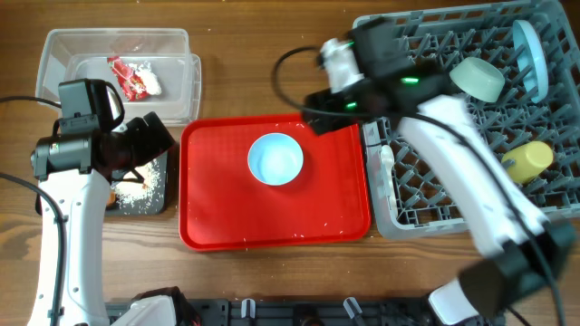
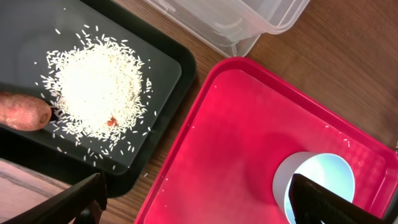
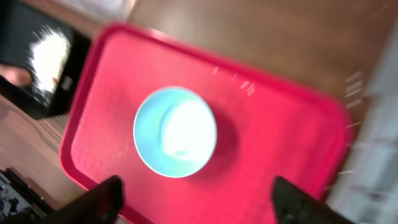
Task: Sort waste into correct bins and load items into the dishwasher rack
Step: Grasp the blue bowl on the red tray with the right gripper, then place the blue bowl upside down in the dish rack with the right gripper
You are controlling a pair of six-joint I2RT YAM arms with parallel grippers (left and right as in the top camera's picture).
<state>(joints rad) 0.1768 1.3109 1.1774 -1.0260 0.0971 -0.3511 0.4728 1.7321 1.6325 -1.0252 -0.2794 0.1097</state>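
From above, the right claw (image 1: 313, 110) hangs over the red tray (image 1: 195, 231). The whitish-blue bowl (image 1: 275, 158) stands a little ahead of it, not touched. Behind this claw, the dishwasher rack (image 1: 426, 213) holds the light-blue plate (image 1: 528, 50), the mint bowl (image 1: 478, 79), the yellow cup (image 1: 530, 158) and what seems to be the white spoon (image 1: 388, 165). The left claw (image 1: 159, 143) hovers over the black tray (image 1: 156, 204). Beyond it, the clear tub (image 1: 63, 54) contains the red wrapper (image 1: 131, 77).

In the left wrist view, the jaws are apart and empty. Ahead of them and to the left, the black tray carries the rice (image 2: 96, 84), and the carrot-like piece (image 2: 22, 112) lies at the edge of the heap.

In the right wrist view, which is blurred, the jaws are wide apart and hold nothing. The bowl sits just ahead, centred between them, and looks empty.

I judge that the step is to take this bowl to the rack. The claw should descend straight, put one finger inside the rim and one outside, close gently because the smooth wall may slip, and lift above the tray's raised edge before turning.
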